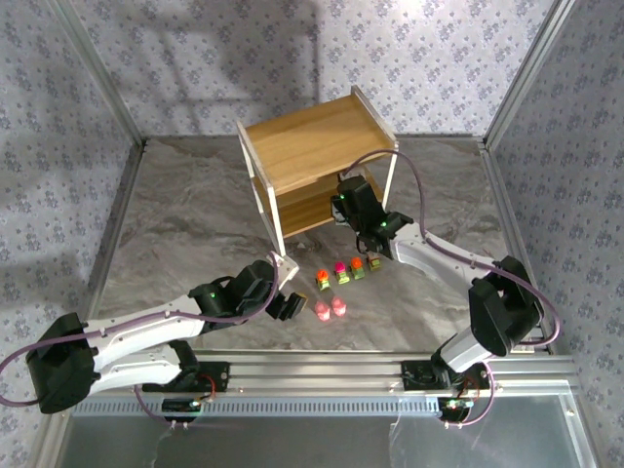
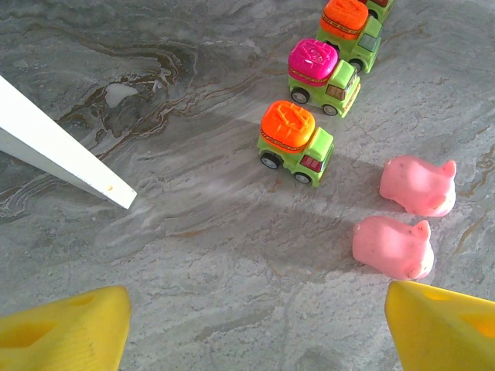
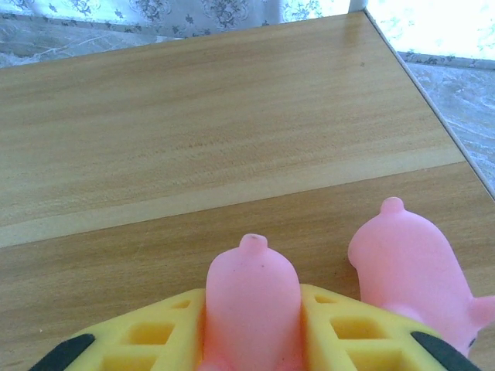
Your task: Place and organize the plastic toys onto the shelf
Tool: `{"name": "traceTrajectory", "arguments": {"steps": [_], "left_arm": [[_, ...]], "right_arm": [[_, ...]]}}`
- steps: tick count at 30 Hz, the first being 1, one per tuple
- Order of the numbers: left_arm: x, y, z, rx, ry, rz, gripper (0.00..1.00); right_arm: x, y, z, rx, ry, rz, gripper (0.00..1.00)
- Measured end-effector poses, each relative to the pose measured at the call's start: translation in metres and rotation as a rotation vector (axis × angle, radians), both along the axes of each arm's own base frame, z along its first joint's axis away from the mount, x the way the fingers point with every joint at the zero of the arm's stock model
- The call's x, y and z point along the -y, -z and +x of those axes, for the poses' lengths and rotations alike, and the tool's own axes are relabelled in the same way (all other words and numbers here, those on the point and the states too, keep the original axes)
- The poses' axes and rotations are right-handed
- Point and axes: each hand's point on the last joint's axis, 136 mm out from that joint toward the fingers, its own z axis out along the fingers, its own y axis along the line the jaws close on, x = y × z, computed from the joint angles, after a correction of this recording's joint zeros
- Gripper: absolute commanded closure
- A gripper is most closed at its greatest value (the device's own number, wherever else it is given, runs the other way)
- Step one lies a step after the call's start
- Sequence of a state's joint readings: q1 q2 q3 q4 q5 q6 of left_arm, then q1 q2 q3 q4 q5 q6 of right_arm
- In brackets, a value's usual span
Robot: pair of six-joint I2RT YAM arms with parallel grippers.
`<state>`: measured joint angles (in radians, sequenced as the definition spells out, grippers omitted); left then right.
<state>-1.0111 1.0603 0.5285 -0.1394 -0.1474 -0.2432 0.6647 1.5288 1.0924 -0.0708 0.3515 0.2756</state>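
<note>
My right gripper (image 3: 252, 340) is opening to let go of a pale-pink figure (image 3: 251, 290) over the wooden board of the shelf (image 3: 193, 131). A second pink figure (image 3: 410, 267) stands on that board just to its right. In the top view the right gripper (image 1: 353, 213) reaches into the lower tier of the shelf (image 1: 317, 146). My left gripper (image 2: 255, 332) is open above bare table, its yellow fingers (image 2: 66, 328) wide apart. Ahead of it stand a row of yellow-green trucks, one orange-topped (image 2: 295, 141), one magenta-topped (image 2: 322, 76), another orange-topped (image 2: 350, 29), and two pink figures (image 2: 418, 185) (image 2: 393, 246).
A white shelf leg (image 2: 62, 147) crosses the left wrist view at the left, close to the left gripper (image 1: 292, 302). The toys on the table (image 1: 341, 288) sit in front of the shelf, between both arms. Aluminium posts frame the table's sides.
</note>
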Motion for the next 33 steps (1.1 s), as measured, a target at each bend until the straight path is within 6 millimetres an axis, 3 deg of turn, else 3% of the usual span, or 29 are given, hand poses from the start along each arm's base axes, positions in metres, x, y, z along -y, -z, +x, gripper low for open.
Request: {"name": "traceTrajectory", "arguments": {"steps": [33], "left_arm": [[-0.0004,0.0000,0.0004,0.002,-0.002,0.002,0.15]], "right_arm": [[0.0031,-0.0008,-0.0025,-0.007,0.000,-0.008,0.53]]}}
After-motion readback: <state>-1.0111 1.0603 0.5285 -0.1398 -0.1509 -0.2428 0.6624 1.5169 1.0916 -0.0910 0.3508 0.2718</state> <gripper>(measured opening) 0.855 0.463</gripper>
